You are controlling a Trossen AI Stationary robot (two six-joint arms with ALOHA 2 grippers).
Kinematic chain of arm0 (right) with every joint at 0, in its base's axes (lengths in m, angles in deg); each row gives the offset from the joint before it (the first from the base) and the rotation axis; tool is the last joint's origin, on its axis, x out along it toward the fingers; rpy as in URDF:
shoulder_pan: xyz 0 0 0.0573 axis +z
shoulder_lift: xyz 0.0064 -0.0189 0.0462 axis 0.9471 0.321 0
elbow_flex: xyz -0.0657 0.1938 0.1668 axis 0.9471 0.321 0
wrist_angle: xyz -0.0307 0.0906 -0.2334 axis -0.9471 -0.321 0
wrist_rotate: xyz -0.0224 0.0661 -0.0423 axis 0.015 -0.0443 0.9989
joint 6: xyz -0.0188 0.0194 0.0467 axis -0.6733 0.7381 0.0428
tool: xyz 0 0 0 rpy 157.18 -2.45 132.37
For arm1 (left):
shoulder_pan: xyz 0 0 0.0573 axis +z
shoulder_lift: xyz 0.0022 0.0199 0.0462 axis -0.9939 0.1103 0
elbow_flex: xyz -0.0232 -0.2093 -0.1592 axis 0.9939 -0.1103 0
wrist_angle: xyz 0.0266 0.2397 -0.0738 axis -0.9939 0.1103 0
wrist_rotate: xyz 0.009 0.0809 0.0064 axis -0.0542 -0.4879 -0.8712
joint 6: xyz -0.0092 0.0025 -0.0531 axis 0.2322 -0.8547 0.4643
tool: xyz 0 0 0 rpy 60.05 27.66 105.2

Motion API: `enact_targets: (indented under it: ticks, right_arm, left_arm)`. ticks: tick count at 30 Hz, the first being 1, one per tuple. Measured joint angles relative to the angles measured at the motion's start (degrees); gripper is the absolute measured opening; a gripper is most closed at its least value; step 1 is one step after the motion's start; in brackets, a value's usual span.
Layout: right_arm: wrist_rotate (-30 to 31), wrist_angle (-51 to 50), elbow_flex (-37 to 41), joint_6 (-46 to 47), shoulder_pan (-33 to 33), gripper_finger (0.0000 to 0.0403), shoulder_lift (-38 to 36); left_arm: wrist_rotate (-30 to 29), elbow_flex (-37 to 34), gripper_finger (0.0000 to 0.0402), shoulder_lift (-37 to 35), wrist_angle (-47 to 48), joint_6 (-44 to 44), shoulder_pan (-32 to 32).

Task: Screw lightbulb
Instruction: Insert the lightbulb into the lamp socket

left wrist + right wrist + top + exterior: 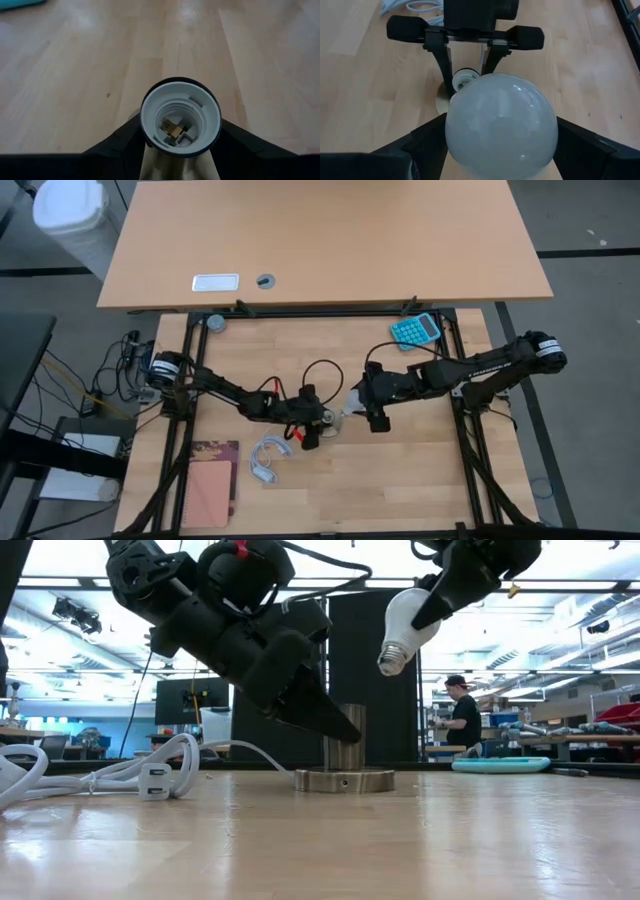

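Note:
The white lightbulb [405, 625] hangs in the air, tilted, with its silvery screw cap [392, 662] pointing down toward the socket. My right gripper [354, 405] is shut on the bulb, above and beside the socket. The socket [345, 740] stands upright on its round flat disc [345, 780] on the table. Its open white mouth shows in the left wrist view [180, 117]. My left gripper [320, 420] is shut on the socket. In the right wrist view the left gripper [467, 65] stands just beyond the bulb's globe [500, 125]. My left gripper pinches the socket's upright barrel [150, 150] between its two fingers [117, 145], one on each side below the rim. The fingers slant down from the table's left. The socket stands upright with its disc on the table. My right gripper pinches the bulb's rounded globe [455, 135] between its two fingers [427, 142], one on each side. It comes from the table's right, slanting down. The bulb is lifted clear and tilted, its screw cap lowest and apart from the socket.
The socket's white cord [268, 458] lies coiled on the table toward the near left and also shows in the low view [100, 775]. A teal calculator [415, 330] lies at the far right, a pink notebook [210, 485] at the near left. A person [465, 720] stands in the room behind.

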Motion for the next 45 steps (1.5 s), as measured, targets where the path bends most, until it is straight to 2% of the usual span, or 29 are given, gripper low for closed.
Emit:
enact_targets:
  ticks: [8,16,22,25,32,45]
  right_arm:
    - [-0.02,-3.46,0.00,0.22,-0.01,0.0306,-0.04]
    - [-0.17,-6.59,0.02,0.17,-0.02,0.0306,-0.82]
    - [0.28,-8.14,0.02,0.32,0.00,0.0306,-3.49]
    - [0.85,-9.03,0.01,0.67,-0.10,0.0306,-4.48]
    - [2.38,-11.70,0.02,1.62,-0.22,0.0306,-4.44]
    - [3.61,-8.01,0.07,-0.90,-2.20,0.0306,1.23]
  left_arm:
    - [-0.24,0.00,0.0193,0.33,-6.58,-3.97,0.39]
    - [0.38,0.00,0.0193,3.65,-10.68,-2.84,2.75]
    - [4.73,4.66,0.0194,6.90,-11.10,-2.96,4.62]
    - [5.91,9.75,0.0194,9.06,-7.94,-4.77,5.32]
    - [7.26,19.97,0.0194,12.33,6.49,-7.42,7.01]
    - [7.47,20.35,0.0194,12.72,7.61,-4.87,7.52]
